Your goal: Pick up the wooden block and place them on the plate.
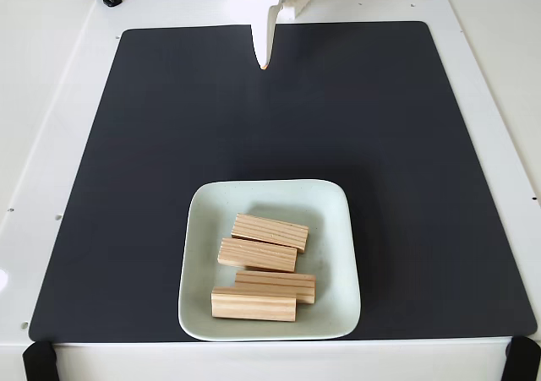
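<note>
Dark mat (169,144) on white table (51,144) — four blocks (269,231) on plate (338,254)

A dark grey mat (169,144) covers the white table (51,102), black clamps (38,360) at its corners.

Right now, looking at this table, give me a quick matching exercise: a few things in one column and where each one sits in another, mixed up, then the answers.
Things:
1. wooden blocks
2. plate
3. hand
4. black mat

Places:
A. at the top edge of the fixed view, pointing down over the mat
B. lying together on the plate
C. covering most of the white table
D. on the mat, near the bottom edge

Pairs: 1-B, 2-D, 3-A, 4-C
</note>
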